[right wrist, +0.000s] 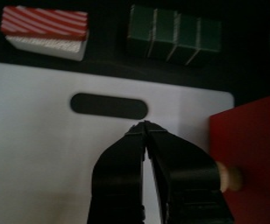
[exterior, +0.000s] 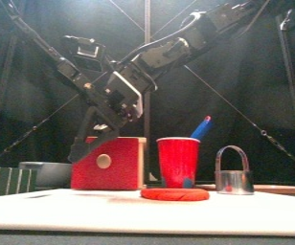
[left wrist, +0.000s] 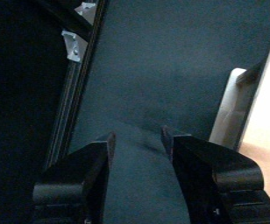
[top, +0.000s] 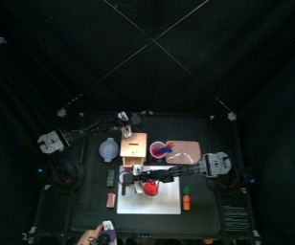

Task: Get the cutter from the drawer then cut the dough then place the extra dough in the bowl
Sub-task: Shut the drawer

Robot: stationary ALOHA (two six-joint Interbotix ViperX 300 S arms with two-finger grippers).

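Right gripper [right wrist: 145, 128] pinched shut, empty, just beside red drawer front [right wrist: 252, 131] of pale wooden box [top: 133, 144]; left gripper [left wrist: 137, 133] parted behind box. Risks shoving box, closed tips glancing off knob [right wrist: 228, 178].

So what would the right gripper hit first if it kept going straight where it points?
Probably the white cutting board, just short of its grip hole; the red drawer front lies beside that line. Depth unclear.

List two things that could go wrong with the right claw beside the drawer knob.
1. The right claw is shut beside the drawer knob; unless it opens, it may shove the wooden box rather than grip.
2. Pulling may drag the whole box forward toward the red dough disc.
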